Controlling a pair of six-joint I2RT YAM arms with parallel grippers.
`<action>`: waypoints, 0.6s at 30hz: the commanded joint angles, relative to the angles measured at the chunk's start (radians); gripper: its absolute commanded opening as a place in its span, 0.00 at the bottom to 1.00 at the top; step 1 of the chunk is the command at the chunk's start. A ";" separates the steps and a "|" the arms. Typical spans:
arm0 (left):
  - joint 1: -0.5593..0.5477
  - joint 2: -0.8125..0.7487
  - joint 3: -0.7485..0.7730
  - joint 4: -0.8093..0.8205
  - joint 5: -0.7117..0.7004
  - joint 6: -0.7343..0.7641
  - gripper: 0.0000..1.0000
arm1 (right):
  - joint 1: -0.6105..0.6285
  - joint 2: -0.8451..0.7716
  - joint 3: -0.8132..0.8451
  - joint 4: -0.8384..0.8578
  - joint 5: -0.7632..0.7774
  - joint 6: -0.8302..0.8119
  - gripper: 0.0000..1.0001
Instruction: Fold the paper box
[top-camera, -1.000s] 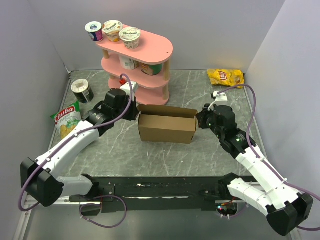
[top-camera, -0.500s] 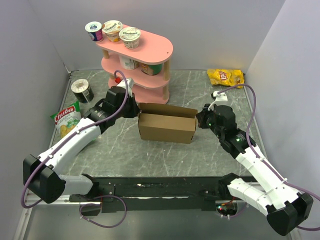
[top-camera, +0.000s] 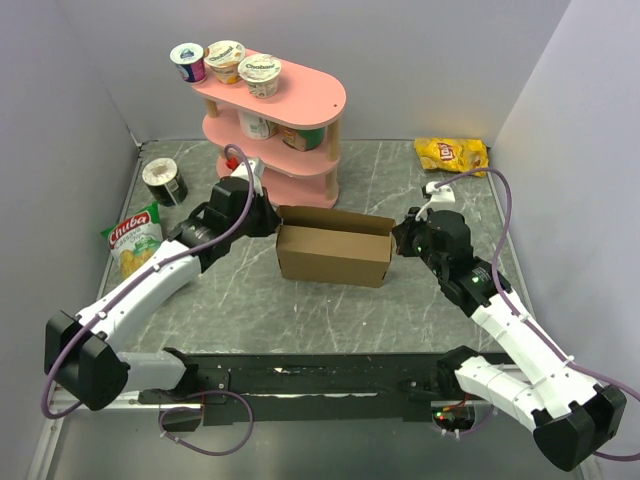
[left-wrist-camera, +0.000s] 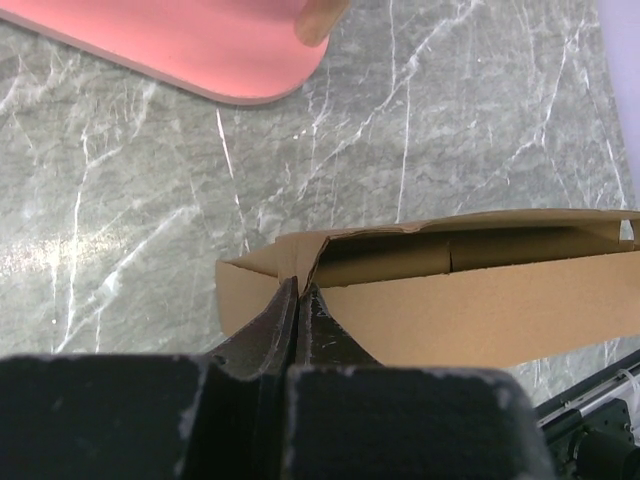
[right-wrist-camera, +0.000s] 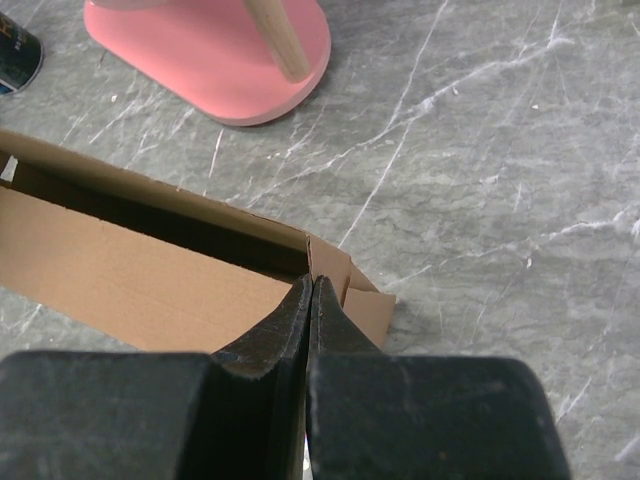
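Observation:
The paper box (top-camera: 333, 257) is a brown cardboard sheet folded into an open shallow box, standing on the grey marble table in the middle. My left gripper (top-camera: 268, 222) is shut on the box's left end wall; in the left wrist view its fingertips (left-wrist-camera: 298, 285) pinch the cardboard edge of the box (left-wrist-camera: 480, 310). My right gripper (top-camera: 400, 240) is shut on the right end wall; in the right wrist view its fingertips (right-wrist-camera: 312, 283) pinch the end flap of the box (right-wrist-camera: 130, 285).
A pink three-tier shelf (top-camera: 290, 120) with yogurt cups stands just behind the box. A dark tin can (top-camera: 163, 181) and a green-and-white snack bag (top-camera: 133, 238) lie at the left. A yellow chips bag (top-camera: 452, 154) lies at the back right.
My left gripper has shifted slightly right and back at the box's left end. The box and the right arm have hardly moved.

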 joint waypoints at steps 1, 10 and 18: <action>-0.025 -0.021 -0.103 0.011 0.032 0.006 0.01 | 0.018 0.013 -0.025 -0.112 -0.023 -0.012 0.00; -0.079 -0.071 -0.264 0.121 -0.034 0.017 0.01 | 0.022 0.012 0.019 -0.158 0.001 0.021 0.00; -0.142 -0.048 -0.278 0.075 -0.167 0.043 0.01 | 0.019 -0.003 0.058 -0.166 -0.005 0.087 0.00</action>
